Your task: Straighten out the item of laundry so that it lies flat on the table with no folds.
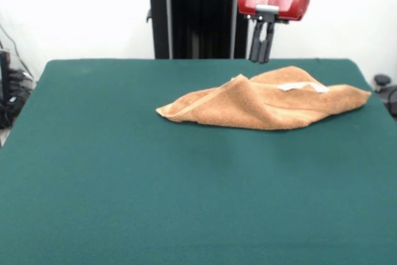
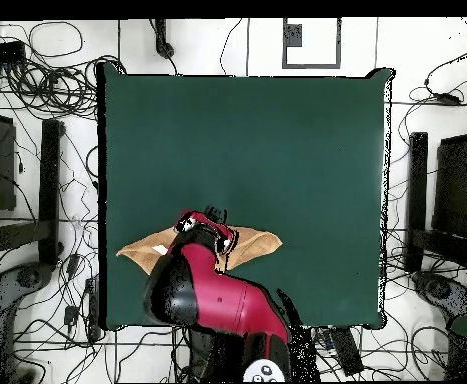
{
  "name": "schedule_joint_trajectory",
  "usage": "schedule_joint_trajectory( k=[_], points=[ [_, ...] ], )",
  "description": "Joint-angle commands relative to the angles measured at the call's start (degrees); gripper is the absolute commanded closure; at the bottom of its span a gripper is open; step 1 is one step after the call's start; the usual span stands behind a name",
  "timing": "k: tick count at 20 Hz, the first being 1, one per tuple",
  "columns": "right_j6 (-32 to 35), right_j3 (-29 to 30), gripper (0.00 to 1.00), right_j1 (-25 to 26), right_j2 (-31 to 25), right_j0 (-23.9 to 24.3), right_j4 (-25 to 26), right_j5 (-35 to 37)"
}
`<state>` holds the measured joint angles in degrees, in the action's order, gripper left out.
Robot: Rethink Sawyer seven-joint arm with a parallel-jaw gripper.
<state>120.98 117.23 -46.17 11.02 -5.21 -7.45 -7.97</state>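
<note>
The item of laundry (image 1: 267, 103), a light orange-tan terry towel, lies crumpled and folded over itself on the far right of the dark green table (image 1: 124, 184). A ridge stands up near its middle and a small white label (image 1: 301, 86) shows on top. My gripper (image 1: 260, 44) hangs above the towel's near edge, clear of the cloth, its fingers close together and holding nothing. In the overhead view my red arm (image 2: 212, 295) covers the towel's middle. Only the towel's two pointed ends show, one (image 2: 142, 248) toward the table's left edge.
The towel's right tip lies close to the table's right edge in the front view. The black pedestal (image 1: 198, 17) stands behind the table's far edge. Cables (image 2: 47, 80) and dark stands (image 2: 437, 200) surround the table (image 2: 247, 140) on the floor.
</note>
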Motion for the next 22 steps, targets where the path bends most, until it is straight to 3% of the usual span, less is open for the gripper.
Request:
schedule_joint_trajectory(
  k=[1,6,7,15,19,22],
  points=[
    [11.7,4.9,1.00,2.6,-6.8,-0.9,1.0,-2.8],
    [11.2,5.2,1.00,2.8,-6.3,-1.2,1.0,-3.3],
    [11.1,5.5,0.00,2.8,-7.6,0.0,2.3,-4.4],
    [14.3,7.4,0.00,4.0,-8.5,0.8,-0.8,-3.3],
    [16.4,9.8,0.00,5.0,-15.2,7.1,0.3,-3.1],
    [15.0,10.6,0.00,5.3,-17.0,9.2,-0.5,0.2]
  ],
)
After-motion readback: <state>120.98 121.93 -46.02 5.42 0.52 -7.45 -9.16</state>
